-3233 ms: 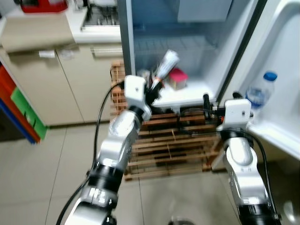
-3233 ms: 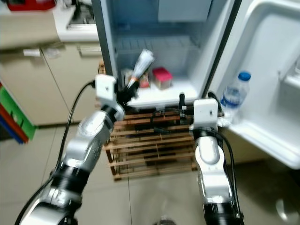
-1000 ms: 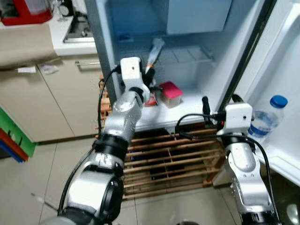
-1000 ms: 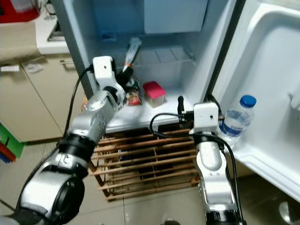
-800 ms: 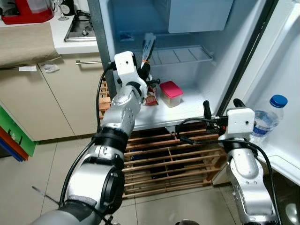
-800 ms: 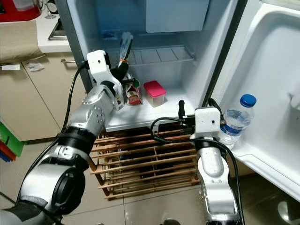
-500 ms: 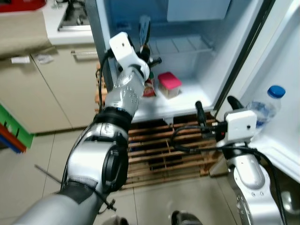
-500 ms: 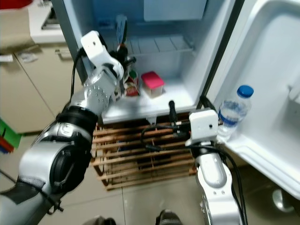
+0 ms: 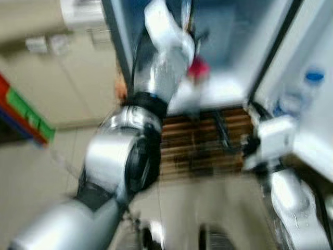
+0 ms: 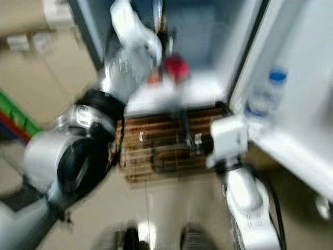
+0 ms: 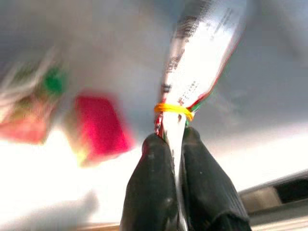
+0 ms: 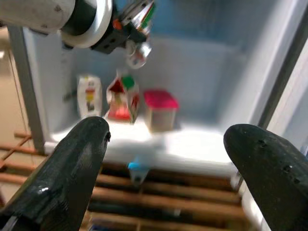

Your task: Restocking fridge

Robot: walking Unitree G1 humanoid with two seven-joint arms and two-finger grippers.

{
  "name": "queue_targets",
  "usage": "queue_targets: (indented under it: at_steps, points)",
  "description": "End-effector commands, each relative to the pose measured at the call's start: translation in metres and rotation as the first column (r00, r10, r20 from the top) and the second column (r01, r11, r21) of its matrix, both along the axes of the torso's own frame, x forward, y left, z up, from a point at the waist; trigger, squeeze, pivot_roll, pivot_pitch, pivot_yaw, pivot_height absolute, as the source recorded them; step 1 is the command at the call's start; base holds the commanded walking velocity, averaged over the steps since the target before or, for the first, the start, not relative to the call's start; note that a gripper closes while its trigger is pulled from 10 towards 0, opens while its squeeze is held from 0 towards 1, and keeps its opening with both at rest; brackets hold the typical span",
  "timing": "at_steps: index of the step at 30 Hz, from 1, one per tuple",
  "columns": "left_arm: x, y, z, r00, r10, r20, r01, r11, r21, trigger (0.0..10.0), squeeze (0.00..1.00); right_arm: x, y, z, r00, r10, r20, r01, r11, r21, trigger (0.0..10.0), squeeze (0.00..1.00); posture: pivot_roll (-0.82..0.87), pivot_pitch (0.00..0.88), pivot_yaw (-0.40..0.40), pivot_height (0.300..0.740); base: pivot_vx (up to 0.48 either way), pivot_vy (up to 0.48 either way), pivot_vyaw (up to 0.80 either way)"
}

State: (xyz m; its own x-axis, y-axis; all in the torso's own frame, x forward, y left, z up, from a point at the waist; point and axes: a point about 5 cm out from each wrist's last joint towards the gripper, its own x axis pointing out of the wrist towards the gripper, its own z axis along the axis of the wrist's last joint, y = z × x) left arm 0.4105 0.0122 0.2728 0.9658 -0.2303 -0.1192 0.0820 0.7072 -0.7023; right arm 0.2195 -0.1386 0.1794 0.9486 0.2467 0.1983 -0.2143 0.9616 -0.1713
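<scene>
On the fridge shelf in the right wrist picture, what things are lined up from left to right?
White packet → red and green carton → pink-lidded box.

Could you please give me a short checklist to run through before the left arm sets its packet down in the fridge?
1. Grip: left gripper shut on the banded packet, below its yellow band: ok.
2. Free shelf space: the red-lidded box, carton and pouch stand together on the fridge shelf, with bare shelf beside the box: ok.
3. Head views sharp enough to aim: blurred: not ok.
4. Right gripper open, outside the fridge: ok.
5. Height of packet above shelf: cannot tell.
</scene>
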Motion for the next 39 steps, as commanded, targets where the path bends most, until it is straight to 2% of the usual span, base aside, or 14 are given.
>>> queue_targets:
  at_steps: [1, 5, 9, 12, 14, 18, 23, 28, 31, 33, 34, 35, 38, 39]
  points:
    - [0.000, -0.001, 0.003, 0.999, 0.039, -0.008, -0.039, 0.999, -0.022, 10.0, 0.00, -0.003, 0.004, 0.007, 1.000, 0.012, 0.023, -0.012, 1.000, 0.004, 10.0, 0.63, -0.29, 0.177, 0.065, 0.740, 0.000, 0.000, 0.00]
    - [0.004, 0.012, 0.001, 0.997, 0.082, -0.010, -0.082, 0.997, -0.007, 10.0, 0.00, -0.003, 0.004, 0.006, 1.000, 0.001, 0.020, -0.001, 1.000, 0.009, 10.0, 0.63, -0.29, 0.174, 0.078, 0.740, 0.000, 0.000, 0.00]
    - [0.004, 0.015, -0.006, 0.998, 0.044, 0.034, -0.047, 0.995, 0.089, 10.0, 0.00, -0.001, 0.003, 0.009, 0.999, -0.030, 0.037, 0.029, 0.999, 0.013, 10.0, 0.63, -0.30, 0.172, 0.088, 0.740, 0.000, 0.000, 0.00]
    - [0.000, 0.012, -0.024, 0.996, -0.040, 0.077, 0.021, 0.973, 0.229, 10.0, 0.00, 0.001, -0.005, 0.008, 0.995, -0.098, 0.031, 0.097, 0.995, 0.035, 10.0, 0.63, -0.28, 0.168, 0.092, 0.740, 0.000, 0.000, 0.00]
    - [-0.004, 0.010, -0.031, 0.992, -0.079, 0.094, 0.050, 0.959, 0.279, 10.0, 0.00, 0.001, -0.006, 0.005, 0.994, -0.109, 0.019, 0.108, 0.993, 0.041, 10.0, 0.63, -0.26, 0.163, 0.096, 0.740, 0.000, 0.000, 0.00]
    - [-0.021, -0.010, -0.056, 0.980, -0.197, 0.030, 0.179, 0.938, 0.295, 10.0, 0.00, 0.002, -0.001, -0.001, 0.995, -0.101, -0.003, 0.101, 0.993, 0.057, 10.0, 0.63, -0.24, 0.158, 0.095, 0.740, 0.000, 0.000, 0.00]
    - [-0.021, -0.022, -0.062, 0.973, -0.229, 0.017, 0.214, 0.931, 0.295, 10.0, 0.00, -0.002, 0.004, 0.000, 0.996, -0.093, -0.003, 0.093, 0.994, 0.060, 10.0, 0.63, -0.28, 0.172, 0.107, 0.740, 0.000, 0.000, 0.00]
    - [-0.017, -0.014, -0.056, 0.970, -0.231, 0.077, 0.192, 0.919, 0.343, 10.0, 0.00, -0.009, 0.003, 0.003, 0.994, -0.107, 0.003, 0.106, 0.992, 0.063, 10.0, 0.63, -0.32, 0.189, 0.113, 0.740, 0.000, 0.000, 0.00]
    - [-0.010, 0.003, -0.050, 0.959, -0.254, 0.124, 0.176, 0.879, 0.444, 10.0, 0.00, -0.018, 0.006, 0.005, 0.995, -0.104, 0.003, 0.104, 0.993, 0.060, 10.0, 0.63, -0.33, 0.208, 0.120, 0.740, 0.000, 0.000, 0.00]
    - [-0.006, 0.014, -0.047, 0.947, -0.283, 0.149, 0.165, 0.832, 0.530, 10.0, 0.00, -0.023, 0.006, 0.004, 0.994, -0.107, -0.005, 0.107, 0.993, 0.059, 10.0, 0.63, -0.34, 0.220, 0.124, 0.740, 0.000, 0.000, 0.00]
    - [-0.006, 0.014, -0.047, 0.947, -0.283, 0.149, 0.165, 0.832, 0.530, 10.0, 0.00, -0.023, 0.006, 0.004, 0.994, -0.107, -0.005, 0.107, 0.993, 0.059, 10.0, 0.63, -0.34, 0.220, 0.124, 0.740, 0.000, 0.000, 0.00]
    - [-0.004, 0.021, -0.047, 0.941, -0.302, 0.152, 0.162, 0.798, 0.580, 10.0, 0.00, -0.026, 0.005, 0.003, 0.994, -0.111, -0.012, 0.111, 0.992, 0.058, 10.0, 0.63, -0.33, 0.230, 0.132, 0.740, 0.000, 0.000, 0.00]
    - [0.004, 0.053, -0.050, 0.929, -0.347, 0.128, 0.114, 0.598, 0.794, 10.0, 0.00, -0.033, 0.005, -0.002, 0.990, -0.132, -0.042, 0.134, 0.989, 0.058, 10.0, 0.63, -0.32, 0.257, 0.155, 0.740, 0.000, 0.000, 0.00]
    - [0.005, 0.059, -0.050, 0.928, -0.352, 0.124, 0.102, 0.559, 0.823, 10.0, 0.00, -0.036, 0.005, -0.002, 0.990, -0.135, -0.047, 0.138, 0.989, 0.058, 10.0, 0.63, -0.32, 0.266, 0.162, 0.740, 0.000, 0.000, 0.00]
